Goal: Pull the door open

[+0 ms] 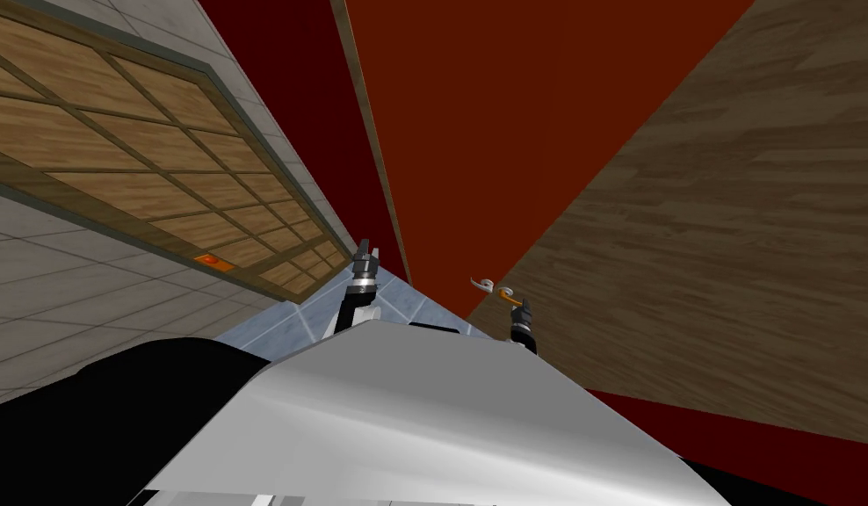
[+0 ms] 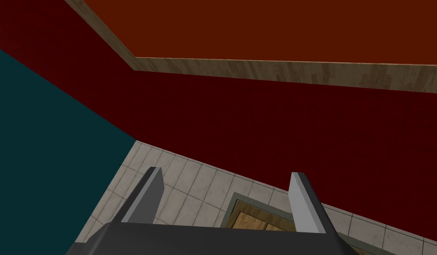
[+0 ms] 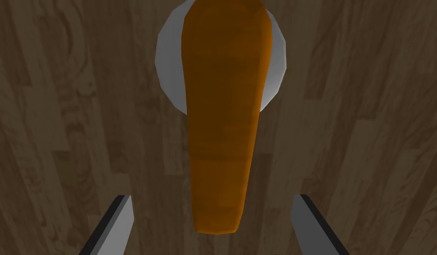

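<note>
Apparently untouched, orange handle (image 3: 222,133) sits within spread right pincer (image 3: 212,197).

On my right wrist camera the orange lever (image 3: 222,124) covers the middle of its grey round plate (image 3: 166,66), and both run off the edge. In the head view my right gripper (image 1: 520,306) is too small to tell whether it touches the lever. The wood-panelled frame (image 2: 247,220) sits half behind a finger of my left gripper (image 2: 226,171).

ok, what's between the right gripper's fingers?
Right wrist view: the orange handle, its free end, touching neither finger of the open right gripper; wooden door behind.
</note>
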{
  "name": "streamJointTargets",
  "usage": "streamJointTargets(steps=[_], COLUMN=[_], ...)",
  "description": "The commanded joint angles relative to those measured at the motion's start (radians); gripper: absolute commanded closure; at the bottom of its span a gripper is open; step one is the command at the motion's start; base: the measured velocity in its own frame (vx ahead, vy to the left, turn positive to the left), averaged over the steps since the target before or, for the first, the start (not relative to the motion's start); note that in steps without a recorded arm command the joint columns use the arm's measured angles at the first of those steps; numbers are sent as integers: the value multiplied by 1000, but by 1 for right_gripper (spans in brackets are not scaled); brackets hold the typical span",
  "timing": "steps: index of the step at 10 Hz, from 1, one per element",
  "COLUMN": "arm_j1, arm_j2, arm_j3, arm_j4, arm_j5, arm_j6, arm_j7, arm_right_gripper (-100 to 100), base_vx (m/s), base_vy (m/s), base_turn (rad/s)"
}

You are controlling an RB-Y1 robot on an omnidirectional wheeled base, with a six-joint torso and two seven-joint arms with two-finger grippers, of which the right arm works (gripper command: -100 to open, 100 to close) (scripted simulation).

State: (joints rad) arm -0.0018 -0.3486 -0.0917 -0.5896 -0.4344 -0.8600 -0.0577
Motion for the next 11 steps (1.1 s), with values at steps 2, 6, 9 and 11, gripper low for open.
streamJointTargets(steps=[2, 6, 9, 11], arm_j1=[4, 4, 24, 25], arm_j2=[-1, -1, -17, -20], arm_j3=[-1, -1, 15, 42], arm_j4=[0, 0, -1, -11], arm_j5=[-1, -1, 10, 27], arm_j6=[-1, -1, -6, -12], arm_j7=[1, 1, -21, -41], arm_right_gripper=[100, 100, 100, 100], base_vx=[-26, -14, -178, -198], base_vy=[-6, 0, 2, 15], base_turn=[-20, 5, 43, 94])
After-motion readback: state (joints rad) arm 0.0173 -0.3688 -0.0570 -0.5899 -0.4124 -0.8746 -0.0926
